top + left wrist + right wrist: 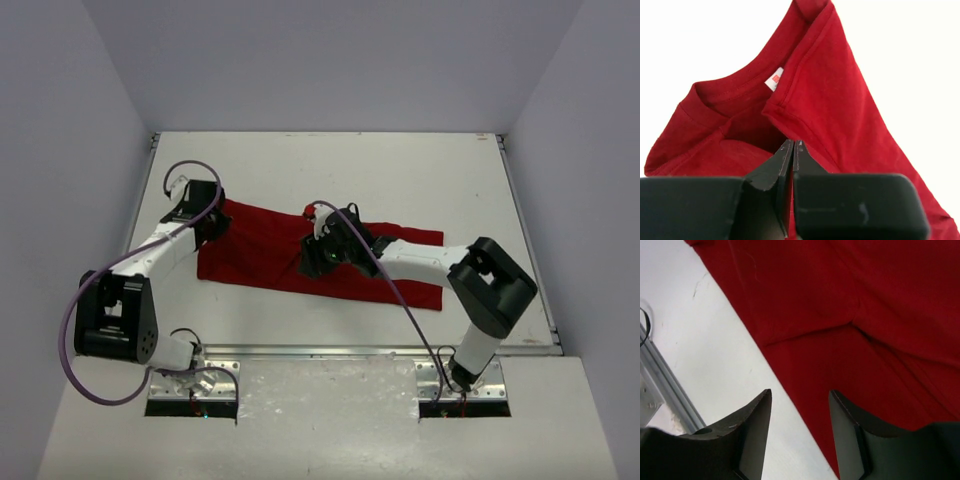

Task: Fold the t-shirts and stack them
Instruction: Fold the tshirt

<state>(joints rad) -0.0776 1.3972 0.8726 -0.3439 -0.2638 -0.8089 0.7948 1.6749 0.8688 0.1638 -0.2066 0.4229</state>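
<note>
From the near edge of the worktop (300,325), we first meet the long border of the deep-red t-shirt (260,260). It lies spread across the middle, reaching from left of centre toward the right edge. Our right gripper (800,392) hovers over that near border with its jaws partly open and empty, one finger above bare worktop and the other above cloth. Further back, toward the left edge, our left gripper (792,146) is closed tight. We judge that it is empty, above the cloth beside the collar (735,90), where a white label (774,80) shows. We read this as a fold being set up and not yet made. Next, the right jaws would need to close on the near border and the left jaws on the cloth by the collar so that both holds can carry the cloth over together without dragging it askew.
</note>
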